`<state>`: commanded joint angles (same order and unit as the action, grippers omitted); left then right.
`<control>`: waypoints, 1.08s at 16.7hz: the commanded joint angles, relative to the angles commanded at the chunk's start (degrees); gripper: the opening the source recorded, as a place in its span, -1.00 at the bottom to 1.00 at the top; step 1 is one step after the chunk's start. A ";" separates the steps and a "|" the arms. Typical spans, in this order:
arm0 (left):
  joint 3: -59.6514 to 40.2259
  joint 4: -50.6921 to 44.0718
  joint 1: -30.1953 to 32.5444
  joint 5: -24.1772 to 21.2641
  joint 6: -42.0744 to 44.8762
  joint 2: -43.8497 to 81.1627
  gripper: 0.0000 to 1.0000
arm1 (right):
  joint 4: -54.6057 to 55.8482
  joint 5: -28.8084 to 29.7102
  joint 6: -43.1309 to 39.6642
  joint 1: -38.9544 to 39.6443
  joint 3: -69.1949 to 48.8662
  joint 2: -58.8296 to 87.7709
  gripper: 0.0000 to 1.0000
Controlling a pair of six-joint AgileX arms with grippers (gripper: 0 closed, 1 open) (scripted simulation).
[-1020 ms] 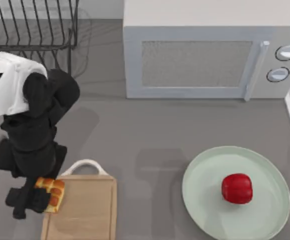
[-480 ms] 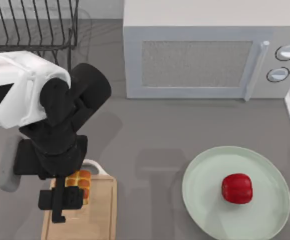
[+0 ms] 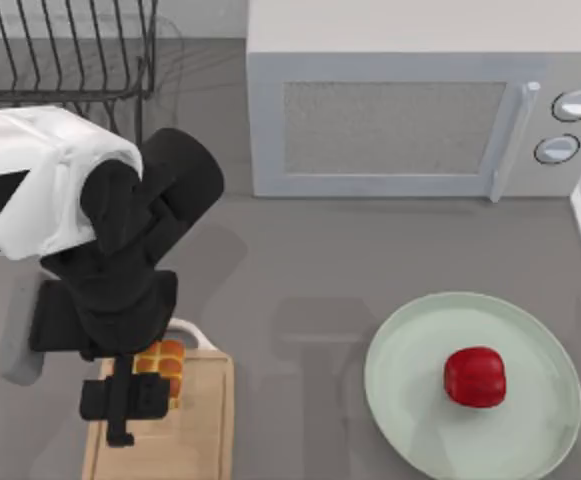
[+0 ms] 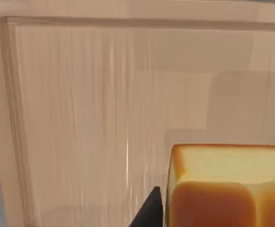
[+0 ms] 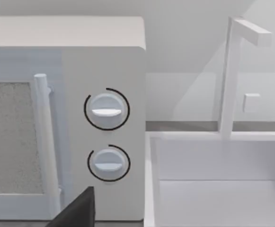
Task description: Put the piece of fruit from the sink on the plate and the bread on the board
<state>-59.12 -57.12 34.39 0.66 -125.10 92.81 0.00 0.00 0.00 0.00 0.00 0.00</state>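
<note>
A microwave [image 3: 420, 110] stands far right, a wire rack [image 3: 65, 55] far left, a sink [image 5: 222, 184] beside the microwave.

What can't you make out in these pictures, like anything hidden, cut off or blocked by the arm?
- Top view: the left gripper covers much of the bread, so whether the bread rests on the board or hangs above it is unclear.
- Top view: the board's near end is cut off by the frame edge.
- Left wrist view: the bread is cut off by the frame edges.
- Right wrist view: the sink floor is cut off.
</note>
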 joint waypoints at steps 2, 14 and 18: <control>0.77 1.29 0.04 -0.01 -0.04 0.50 -1.00 | 0.00 0.00 0.00 0.00 0.00 0.00 1.00; 5.21 9.06 0.34 0.06 -0.11 3.29 -1.00 | 0.00 0.00 0.00 0.00 0.00 0.00 1.00; 5.73 9.75 0.36 0.05 -0.20 3.71 -1.00 | 0.00 0.00 0.00 0.00 0.00 0.00 1.00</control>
<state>-53.38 -47.37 34.74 0.71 -125.30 96.52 0.00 0.00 0.00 0.00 0.00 0.00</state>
